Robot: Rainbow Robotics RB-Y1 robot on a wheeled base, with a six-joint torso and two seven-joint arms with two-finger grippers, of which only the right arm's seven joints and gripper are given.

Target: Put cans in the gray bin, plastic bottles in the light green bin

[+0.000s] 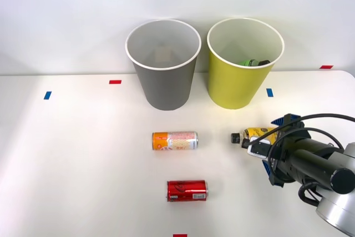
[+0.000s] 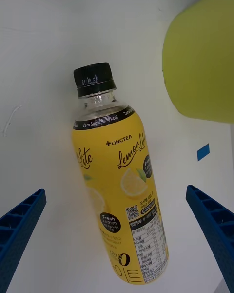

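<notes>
Bottle time on the white desk [image 1: 83, 165]: your right gripper [image 2: 117, 234] hangs over the yellow plastic bottle [image 2: 119, 185], its blue ribbed fingers [image 2: 19, 224] spread wide apart, one to each side of the label, neither touching it. The bottle lies on its side just in front of the light green bin [image 1: 238, 76], black cap [image 2: 94, 79] pointing toward the cans; a green bottle [image 1: 249, 62] already sits inside that bin.

Judge this one light and probably empty, since the neck shows clear under the cap. Thin plastic will likely give under a hard squeeze, and the glossy printed sleeve looks slick, so close firmly but no more than you need. Take hold across the widest part of the body, mid-label, where the round wall is even; the tapering shoulder near the cap would likely let it squirt out. Being round, it may roll as one finger lands first.

Well apart, the orange and silver can [image 1: 175, 140] and the red can [image 1: 187, 190] lie on their sides before the gray bin [image 1: 163, 84].
</notes>
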